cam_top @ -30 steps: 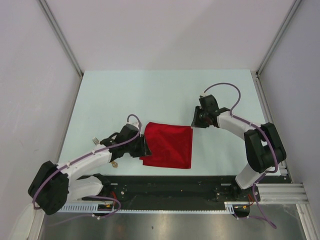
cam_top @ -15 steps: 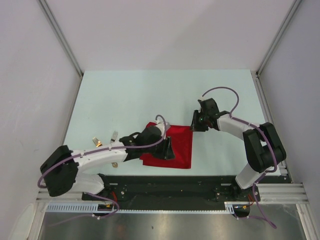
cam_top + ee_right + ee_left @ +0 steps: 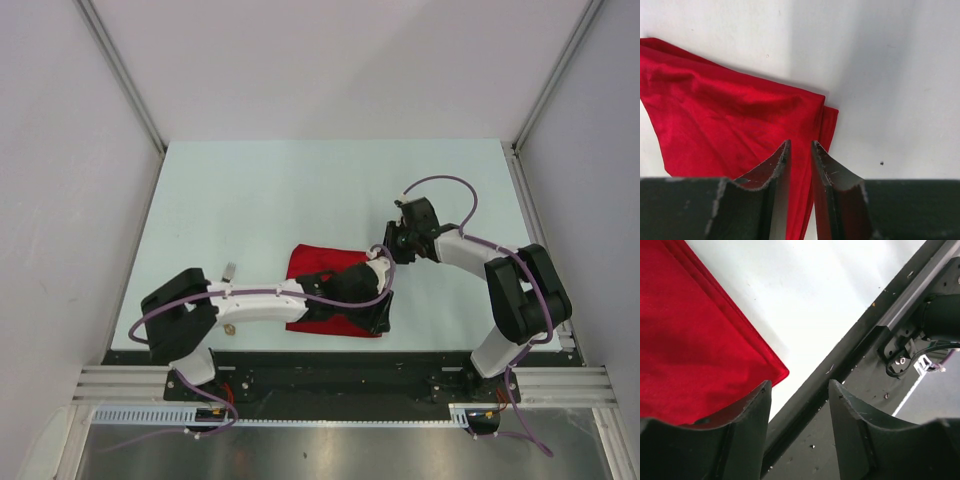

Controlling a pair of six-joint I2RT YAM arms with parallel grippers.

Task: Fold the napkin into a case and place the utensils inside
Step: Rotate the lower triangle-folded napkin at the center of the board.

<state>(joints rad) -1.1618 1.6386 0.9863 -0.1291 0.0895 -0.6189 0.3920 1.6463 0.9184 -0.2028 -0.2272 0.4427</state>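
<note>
The red napkin [image 3: 315,258] lies flat near the table's front edge, partly hidden under my left arm. My left gripper [image 3: 380,320] is open and empty at the napkin's near right corner, just short of the table edge. In the left wrist view the napkin [image 3: 690,340] fills the upper left and the gripper [image 3: 797,390] has nothing between its jaws. My right gripper [image 3: 390,245] sits over the far right corner. In the right wrist view its jaws [image 3: 800,147] stand a narrow gap apart above the napkin [image 3: 730,115]. One utensil [image 3: 229,270] lies left of the napkin, and a small gold piece [image 3: 229,327] lies near the front edge.
The black rail [image 3: 400,365] runs along the table's front edge, just in front of my left gripper; it also shows in the left wrist view [image 3: 850,355]. White walls enclose the pale table [image 3: 300,190] on three sides.
My left arm has swept rightward across the napkin from its left edge to its near right corner. The right gripper has stayed at the far right corner.
</note>
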